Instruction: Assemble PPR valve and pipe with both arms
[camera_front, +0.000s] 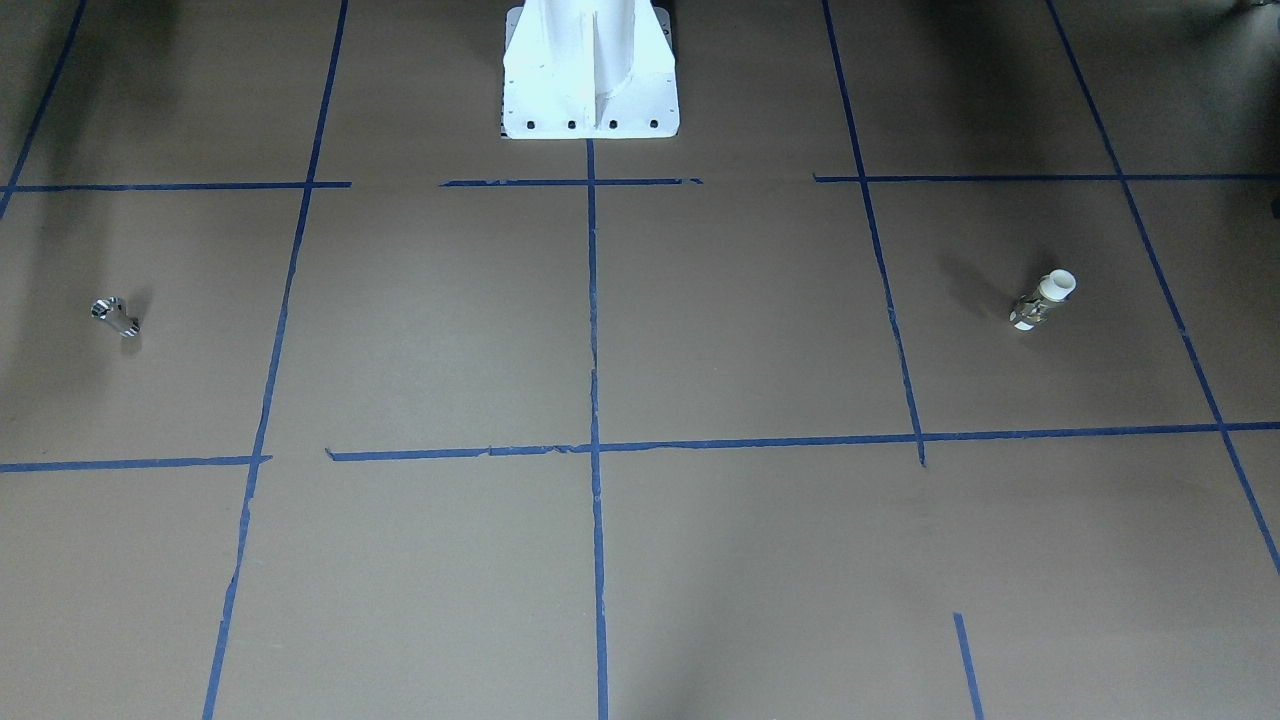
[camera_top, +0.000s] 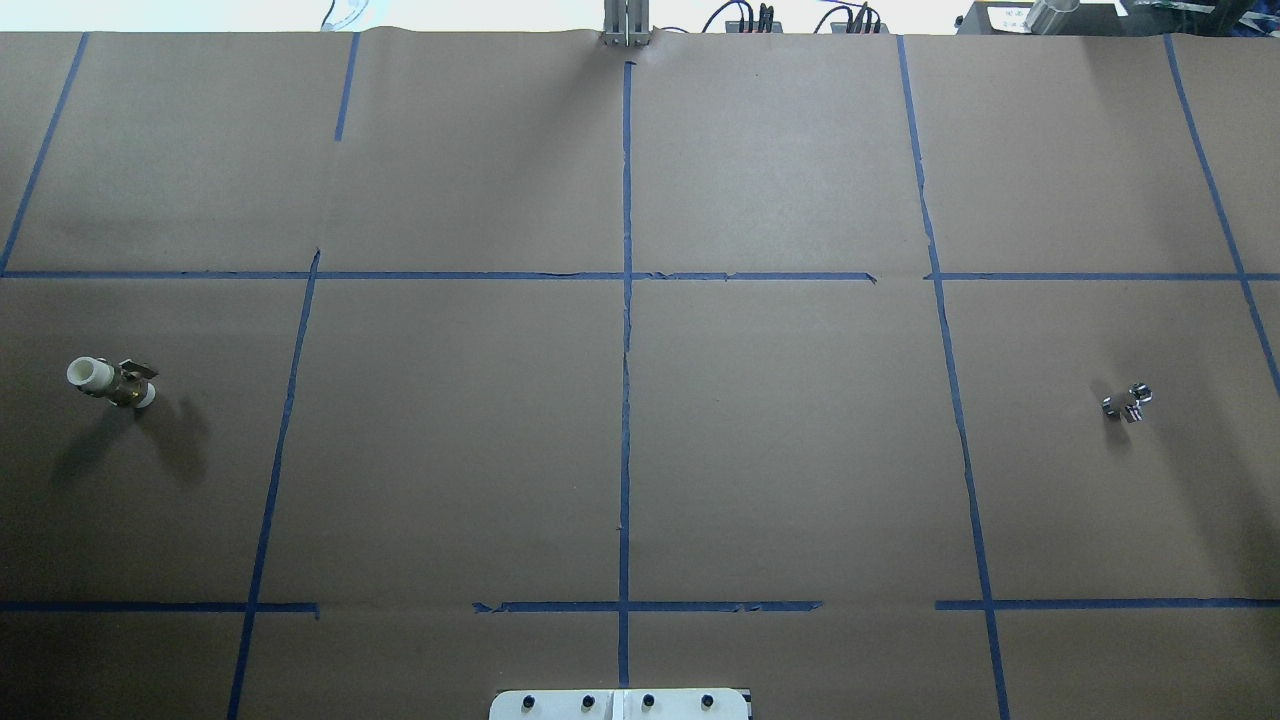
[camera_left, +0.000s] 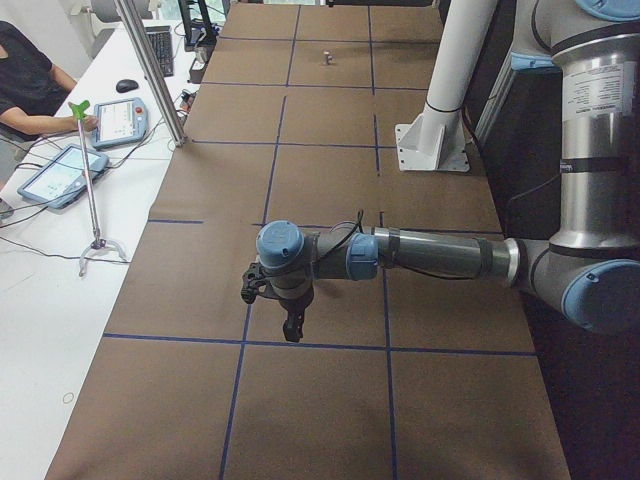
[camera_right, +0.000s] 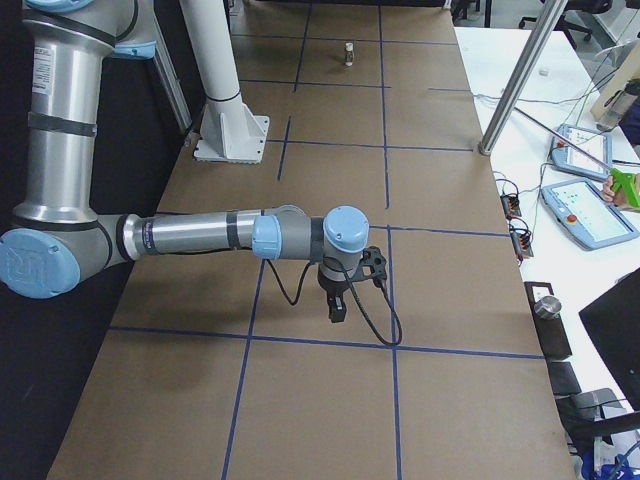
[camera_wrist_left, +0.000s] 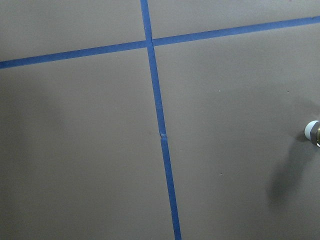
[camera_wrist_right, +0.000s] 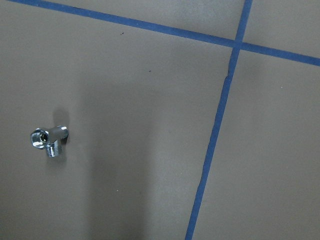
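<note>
Your valve (camera_top: 110, 381) sat at nine o'clock on the surface (camera_top: 640, 450), pipe (camera_top: 1127, 403) at three, well apart. Left end effector (camera_left: 291, 327) and right end effector (camera_right: 338, 312) hovered; apart or together, you couldn't tell. Come down off-centre and that small pipe could have skidded away.

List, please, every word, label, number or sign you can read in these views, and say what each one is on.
No text can be read in any view.
PPR valve and pipe: no markings visible.
Tablet screens beside the table: too small and blurred to read.
Table cover: only blue tape lines, no writing.
</note>
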